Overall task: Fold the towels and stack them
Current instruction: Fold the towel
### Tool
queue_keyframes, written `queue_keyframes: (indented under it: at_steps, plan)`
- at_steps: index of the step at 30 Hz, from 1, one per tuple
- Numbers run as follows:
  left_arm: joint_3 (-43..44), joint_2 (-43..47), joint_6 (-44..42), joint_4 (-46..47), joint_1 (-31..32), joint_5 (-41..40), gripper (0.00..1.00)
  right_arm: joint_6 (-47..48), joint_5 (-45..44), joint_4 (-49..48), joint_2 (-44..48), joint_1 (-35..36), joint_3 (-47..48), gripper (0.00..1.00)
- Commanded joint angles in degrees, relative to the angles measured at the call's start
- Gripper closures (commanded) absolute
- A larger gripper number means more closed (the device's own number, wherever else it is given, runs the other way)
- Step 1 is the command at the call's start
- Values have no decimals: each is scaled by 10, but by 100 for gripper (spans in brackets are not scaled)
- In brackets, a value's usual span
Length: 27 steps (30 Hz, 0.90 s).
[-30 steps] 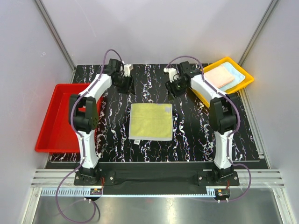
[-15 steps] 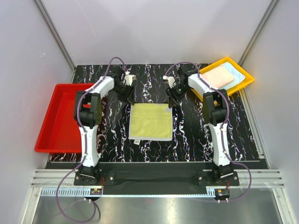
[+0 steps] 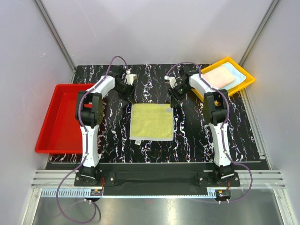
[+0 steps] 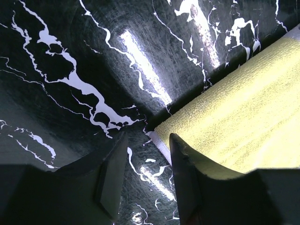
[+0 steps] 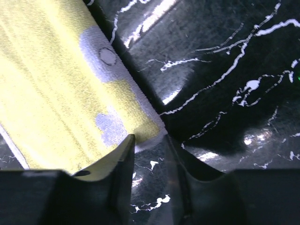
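tabletop of black stone pattern with white veins fills the middle of the overhead view. red tray sits off its left edge, and a smaller yellow tray sits tilted at the far right corner. yellow-green towel lies spread flat in the centre of the table, between the two arms, well apart from both trays. inside the yellow tray a peach-pink towel lies on top of a light blue towel, whose edge shows along the right side.

both arms reach forward to the far edge of the flat towel. left gripper is low over the table at the towel's far left corner, its jaws apart, with the corner just ahead of the gap and bare table between the fingers. right gripper is at the far right corner, jaws parted by a narrow gap with table showing through; the corner tip lies right at its fingertips, not pinched. pale grey patches mark that corner.
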<state>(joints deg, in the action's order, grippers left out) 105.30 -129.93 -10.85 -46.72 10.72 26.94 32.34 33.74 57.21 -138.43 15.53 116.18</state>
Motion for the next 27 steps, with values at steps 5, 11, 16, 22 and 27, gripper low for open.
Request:
queue_keyframes:
  at_steps: [5,11,16,22,27]
  plan:
    - [27,-1,-38,-6,0,38,55,27,-2,5,-22,0,44,56]
    - [43,-14,-60,-40,4,57,55,43,-3,34,-47,1,73,55]
    - [41,-19,-68,-51,8,44,55,52,-7,55,-64,1,80,61]
    - [40,-13,-78,-59,13,22,58,59,-9,55,-67,1,76,78]
    - [48,-23,-73,-57,18,-5,67,62,-11,47,-62,1,71,92]
